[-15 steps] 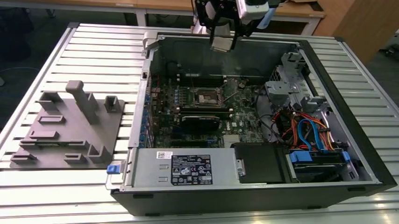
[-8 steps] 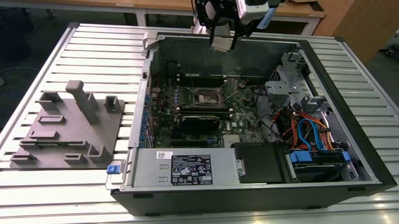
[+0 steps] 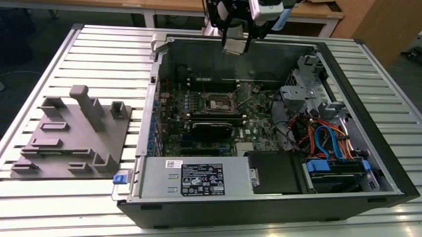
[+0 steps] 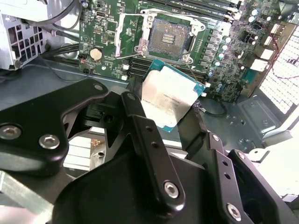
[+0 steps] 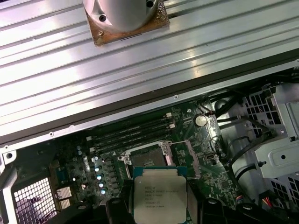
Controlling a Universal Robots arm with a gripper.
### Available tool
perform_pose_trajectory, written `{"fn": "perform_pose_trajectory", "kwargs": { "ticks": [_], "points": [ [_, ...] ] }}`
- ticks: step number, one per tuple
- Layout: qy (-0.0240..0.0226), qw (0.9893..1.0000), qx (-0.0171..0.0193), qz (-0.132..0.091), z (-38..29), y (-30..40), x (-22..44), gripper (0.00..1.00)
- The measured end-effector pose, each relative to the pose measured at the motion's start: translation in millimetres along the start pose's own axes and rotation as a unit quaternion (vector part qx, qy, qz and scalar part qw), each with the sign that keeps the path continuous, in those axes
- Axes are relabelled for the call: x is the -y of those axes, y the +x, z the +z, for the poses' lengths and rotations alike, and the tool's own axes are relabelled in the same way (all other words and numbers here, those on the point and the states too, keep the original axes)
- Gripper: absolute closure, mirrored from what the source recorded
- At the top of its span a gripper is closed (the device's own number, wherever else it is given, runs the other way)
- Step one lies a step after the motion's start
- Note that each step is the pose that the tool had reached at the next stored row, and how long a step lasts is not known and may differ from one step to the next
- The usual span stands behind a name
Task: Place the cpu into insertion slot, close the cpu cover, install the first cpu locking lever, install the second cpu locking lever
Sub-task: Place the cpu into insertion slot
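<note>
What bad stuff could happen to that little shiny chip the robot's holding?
The cpu hangs in the pincer, apart from the open insertion slot. It might slip and drop onto the green board. It looks turned against the slot, so it could land crooked.

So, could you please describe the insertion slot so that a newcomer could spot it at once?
Look inside the open computer case, at its green motherboard. Near the board's middle sits the insertion slot, a black socket with a silver rim. Unlike the long black memory slots beside it, it is square and empty.
</note>
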State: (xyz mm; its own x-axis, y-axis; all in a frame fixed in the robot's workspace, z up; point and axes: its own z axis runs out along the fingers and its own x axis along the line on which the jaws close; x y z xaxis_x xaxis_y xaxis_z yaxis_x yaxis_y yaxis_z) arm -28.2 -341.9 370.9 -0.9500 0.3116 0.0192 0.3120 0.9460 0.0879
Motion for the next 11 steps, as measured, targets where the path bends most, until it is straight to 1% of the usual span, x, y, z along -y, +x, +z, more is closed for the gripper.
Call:
{"fn": "perform_pose_trajectory", "kwargs": {
  "ticks": [3, 6, 9, 11],
  "points": [
    [-0.0001, 0.9999, 0.0010, 0.011, 0.0, 0.0, 0.0, 0.46],
    [-0.0003, 0.9995, 0.0027, 0.030, 0.1, 0.0, 0.0, 0.46],
    [-0.0007, 0.9985, 0.0048, 0.054, 0.3, 0.0, 0.0, 0.46],
    [-0.0010, 0.9976, 0.0062, 0.069, 0.4, 0.0, 0.0, 0.46]
  ]
}}
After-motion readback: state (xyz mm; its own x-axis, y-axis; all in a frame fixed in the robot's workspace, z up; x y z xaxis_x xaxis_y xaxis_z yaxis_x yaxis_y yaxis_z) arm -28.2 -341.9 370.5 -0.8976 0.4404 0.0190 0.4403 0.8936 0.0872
